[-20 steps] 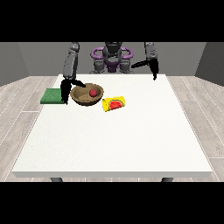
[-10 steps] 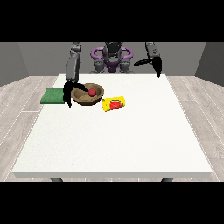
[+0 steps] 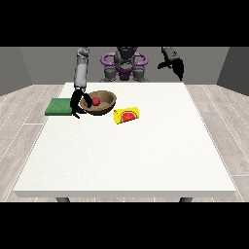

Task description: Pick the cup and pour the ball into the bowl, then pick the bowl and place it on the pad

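We observe the robot hand at the view's left [image 3: 77, 103] lowered at the near-left edge of the brown bowl [image 3: 100, 102], with a thumb or finger hooked over the rim and the remaining fingers curled below it, so it is grasping the bowl. The bowl is tilted, just being lifted off the white tabletop [image 3: 126, 155], and holds the red ball [image 3: 96, 101], which lies just beside this robot hand on its inner side. The green pad [image 3: 59, 106] lies flat on the other side of the same robot hand, just beside it and apart from the bowl. The yellow cup [image 3: 126, 115] lies on its side (red print facing the camera) near the bowl, on the side away from the grasping robot hand. The robot hand at the view's right [image 3: 176, 66] hangs raised above the far tabletop edge, well apart from all objects; we cannot tell how its fingers lie.
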Robot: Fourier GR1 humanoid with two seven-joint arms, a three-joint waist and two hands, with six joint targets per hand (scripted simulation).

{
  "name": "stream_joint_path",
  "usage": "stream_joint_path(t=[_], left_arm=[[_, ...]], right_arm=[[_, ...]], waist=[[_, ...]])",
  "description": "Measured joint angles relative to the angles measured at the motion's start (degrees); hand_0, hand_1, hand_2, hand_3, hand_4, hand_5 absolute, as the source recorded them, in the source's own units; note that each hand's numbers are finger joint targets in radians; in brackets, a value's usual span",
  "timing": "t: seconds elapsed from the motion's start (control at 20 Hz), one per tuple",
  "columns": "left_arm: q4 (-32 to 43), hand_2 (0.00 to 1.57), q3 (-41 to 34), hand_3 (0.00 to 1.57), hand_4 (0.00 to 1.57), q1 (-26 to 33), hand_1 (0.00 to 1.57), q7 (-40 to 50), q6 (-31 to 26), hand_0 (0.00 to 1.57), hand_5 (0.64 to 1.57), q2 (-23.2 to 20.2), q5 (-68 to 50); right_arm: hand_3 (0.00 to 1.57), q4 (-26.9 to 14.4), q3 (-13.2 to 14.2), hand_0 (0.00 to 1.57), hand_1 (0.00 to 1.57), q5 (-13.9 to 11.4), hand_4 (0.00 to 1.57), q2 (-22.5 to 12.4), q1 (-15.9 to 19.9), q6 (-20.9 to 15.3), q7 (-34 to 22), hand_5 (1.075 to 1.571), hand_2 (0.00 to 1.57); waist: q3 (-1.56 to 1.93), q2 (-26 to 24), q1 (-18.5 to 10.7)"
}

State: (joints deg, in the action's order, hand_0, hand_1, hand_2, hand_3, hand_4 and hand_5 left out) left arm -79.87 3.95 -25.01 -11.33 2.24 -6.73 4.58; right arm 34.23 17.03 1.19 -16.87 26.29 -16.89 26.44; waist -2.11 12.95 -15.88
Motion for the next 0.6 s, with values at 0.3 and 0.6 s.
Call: stream_joint_path(t=[0.3, 0.6], left_arm=[[6.35, 0.0, -3.23, 0.0, 1.0, 2.61, 0.0, -0.73, -0.99, 0.0, 1.41, -0.99, -1.94], [12.47, 0.0, -6.96, 0.0, 1.0, 7.26, 0.0, -1.93, -0.95, 0.0, 1.41, -2.43, -3.17]], right_arm=[[0.86, -0.47, -4.76, 1.57, 1.57, -4.69, 0.82, -2.42, 3.16, -3.05, -18.73, 1.564, 1.57], [0.72, 2.95, -9.3, 1.57, 1.57, -7.31, 0.8, -4.3, 6.86, 0.85, -34.29, 1.569, 1.57]], waist=[[1.39, -6.79, 3.41], [1.87, -15.33, 10.44]])
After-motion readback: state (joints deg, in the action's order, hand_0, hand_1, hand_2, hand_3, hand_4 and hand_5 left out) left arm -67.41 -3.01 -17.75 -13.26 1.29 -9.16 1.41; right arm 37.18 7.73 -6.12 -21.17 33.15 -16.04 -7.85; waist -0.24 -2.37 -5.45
